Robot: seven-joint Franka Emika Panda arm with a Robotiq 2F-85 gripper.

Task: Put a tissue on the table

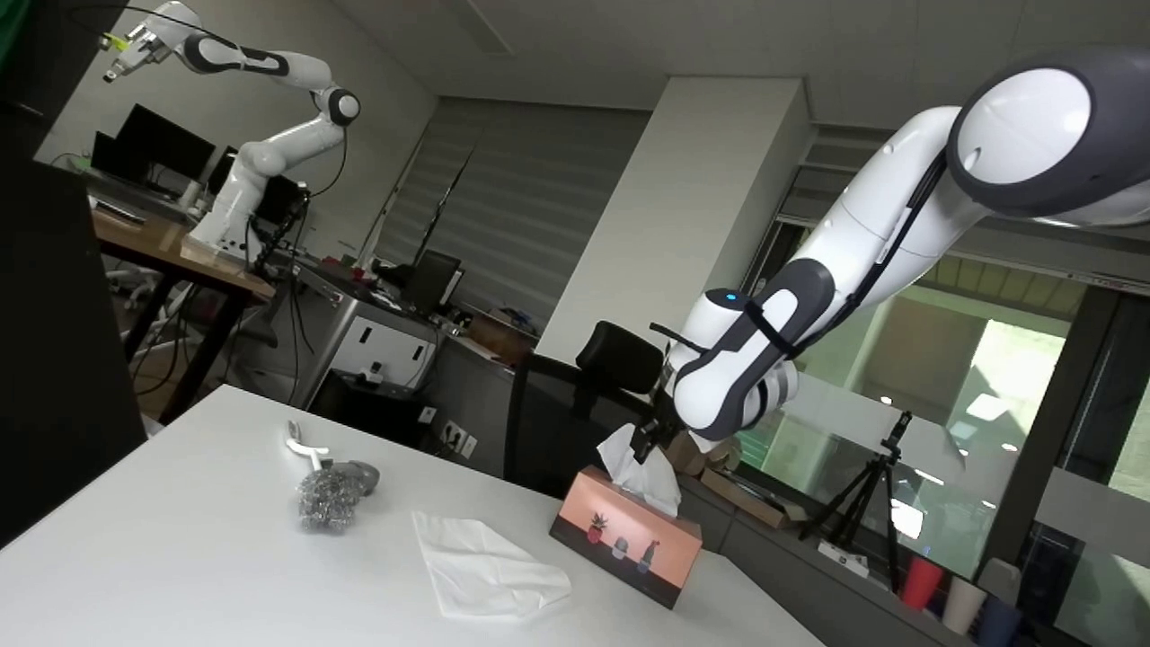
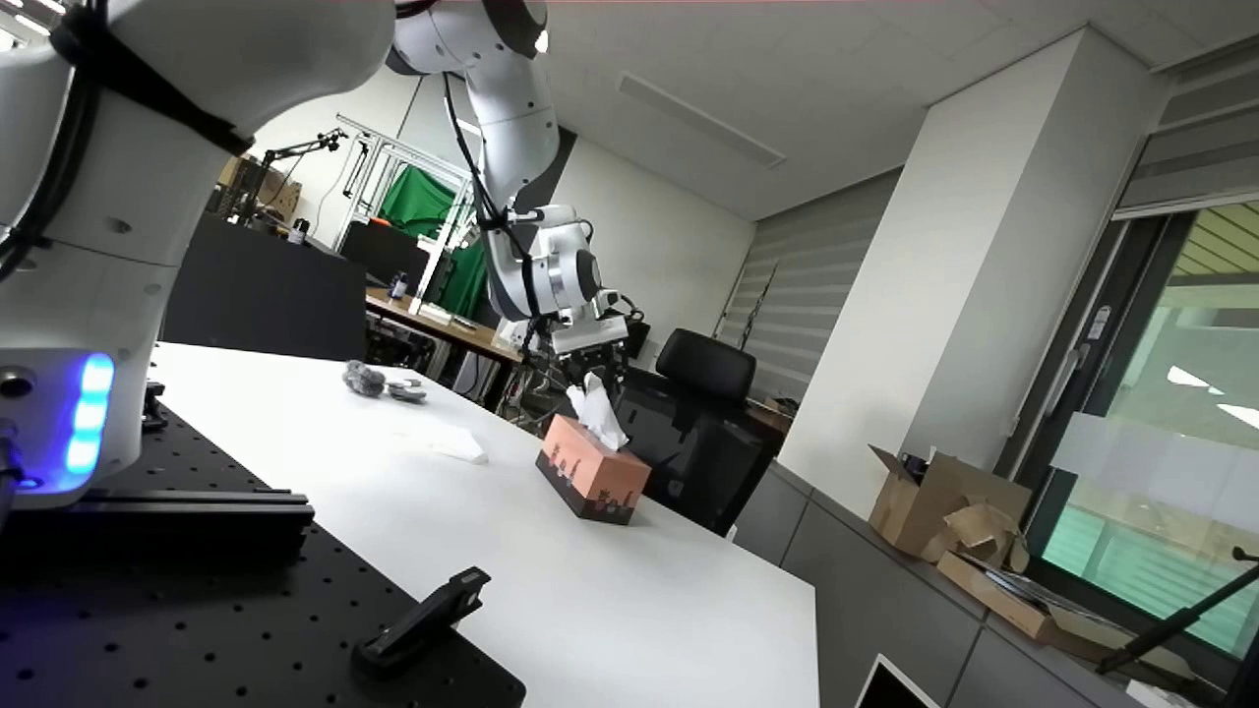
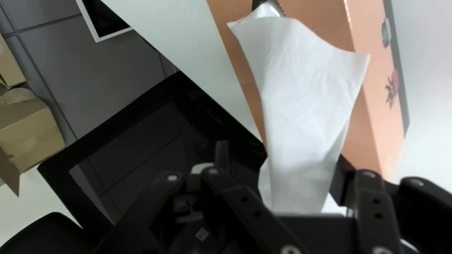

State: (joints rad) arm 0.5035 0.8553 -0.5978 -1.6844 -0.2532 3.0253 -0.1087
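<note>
White tabletop [image 1: 225, 539], black chair [image 2: 679, 433] past its edge. Our tissue [image 3: 307, 95] stands up out of its box [image 1: 624, 539], right between the jaws of the gripper [image 3: 281, 164], which are wide apart with nothing pinched. Whether either jaw brushes it, we cannot tell.

We read this as the moment ahead of a grasp. What could spoil it, we judge: paper this thin may slip or tear if only an edge is caught; a light box may lift along if the pull meets drag at the opening; descending too far may press the jaws into the box top.

Lie of the tissue: narrow portion between the jaws, flared edge with two corners ahead of them, against the box top. Long axis runs nearly with the box's length; in both exterior views we see it slant up toward the gripper.

Box sits just below the gripper. One loose sheet [image 1: 490, 571] lies spread lower than the gripper, off away from the chair, perhaps satisfying the task already. Wiry scrubber [image 1: 326, 497] beyond that sheet, well apart from the gripper.
</note>
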